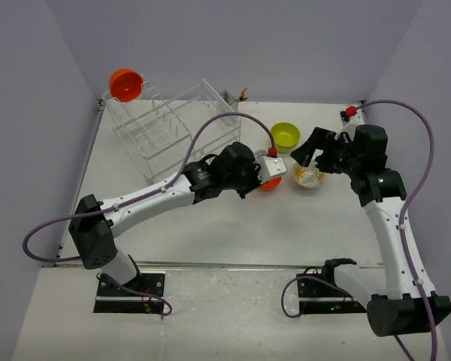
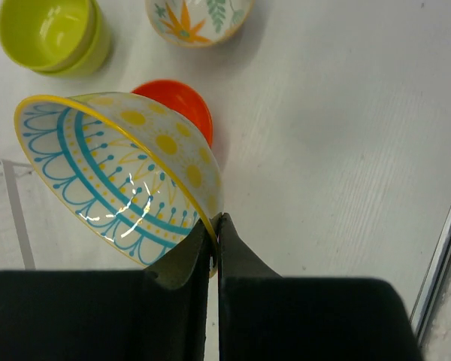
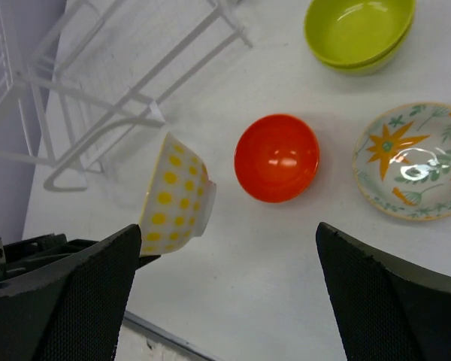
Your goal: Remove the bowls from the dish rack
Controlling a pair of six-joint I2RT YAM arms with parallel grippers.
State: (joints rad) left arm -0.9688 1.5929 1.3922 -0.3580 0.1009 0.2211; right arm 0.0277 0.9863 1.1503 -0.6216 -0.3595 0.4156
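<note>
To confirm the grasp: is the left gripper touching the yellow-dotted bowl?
Touching. The left wrist view shows the left gripper pinching the rim of the yellow-dotted bowl.

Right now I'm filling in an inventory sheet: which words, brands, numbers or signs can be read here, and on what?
No text can be read in any view.
The dotted bowl held in the left gripper carries only blue arcs and yellow dots.
The flowered bowl shows only leaves and an orange flower.
The orange-red bowl, lime-green bowls and dish rack show no lettering.
</note>
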